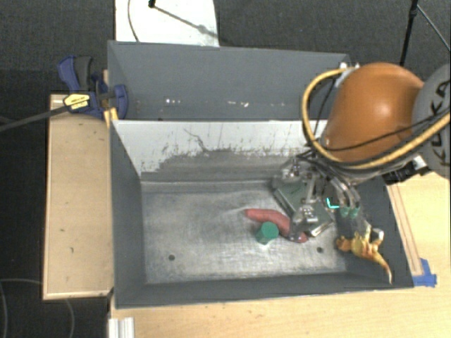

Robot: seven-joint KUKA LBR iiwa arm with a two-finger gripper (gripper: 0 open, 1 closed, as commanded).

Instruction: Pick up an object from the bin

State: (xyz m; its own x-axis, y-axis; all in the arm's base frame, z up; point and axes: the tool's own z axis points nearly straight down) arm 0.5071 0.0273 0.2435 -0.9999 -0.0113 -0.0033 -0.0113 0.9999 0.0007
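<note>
Near the right corner of the grey metal bin (184,248) lay a yellow plastic toy animal (363,246). Left of it, a small green round cap (266,233) sat just beside a red sausage-shaped piece (268,217). The gripper (304,229) stood over that piece's right end; whether it was open or closed could not be told.

- Arm (438,118): one, grey casing, entering from the right edge, high in the camera view.
- Orange cover (373,104): domed and glossy, seated over the wrist, hiding the joint beneath it.
- Cables (363,163): yellow and black, looped round the cover's left side and lower rim, then running back to the right along the arm.
- Gripper (304,222): grey metal assembly, hanging below and to the left of the cover, pointed downward, set low.
- Teal light (329,203): small, lit, on the gripper body's right side.
</note>
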